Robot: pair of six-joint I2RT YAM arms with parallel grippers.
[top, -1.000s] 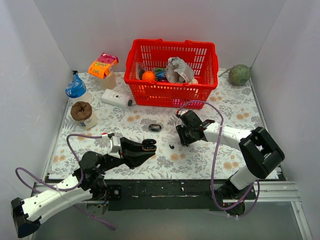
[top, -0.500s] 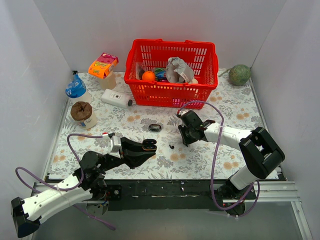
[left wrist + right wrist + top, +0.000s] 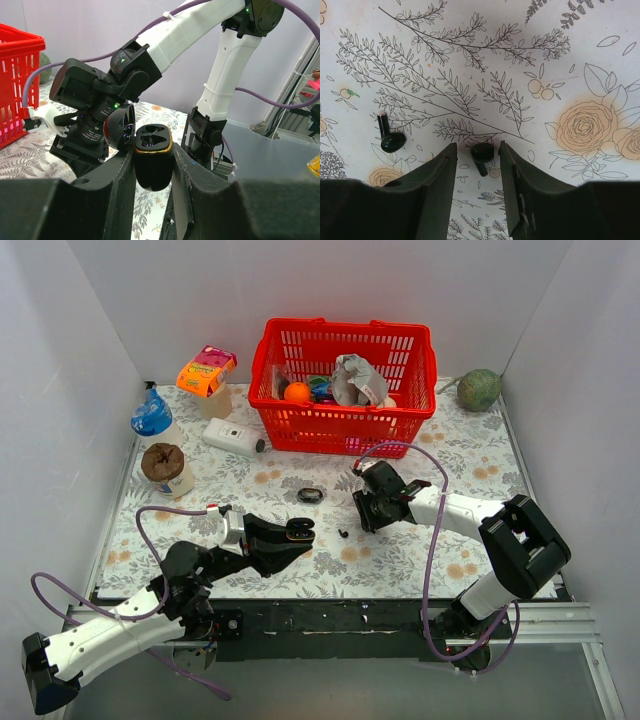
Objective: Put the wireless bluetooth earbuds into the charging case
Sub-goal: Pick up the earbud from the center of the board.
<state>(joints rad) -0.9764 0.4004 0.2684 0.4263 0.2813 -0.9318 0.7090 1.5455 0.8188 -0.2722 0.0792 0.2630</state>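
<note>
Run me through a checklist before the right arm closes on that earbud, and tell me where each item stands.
1. Right end effector open: ok.
2. Earbud lies between its fingers: ok.
3. Second earbud clear of the fingers, off to one side: ok.
4. Charging case clamped in left end effector: ok.
5. Case lid open, sockets look empty: ok.
6. Fingers low enough to grip the earbud: cannot tell.
</note>
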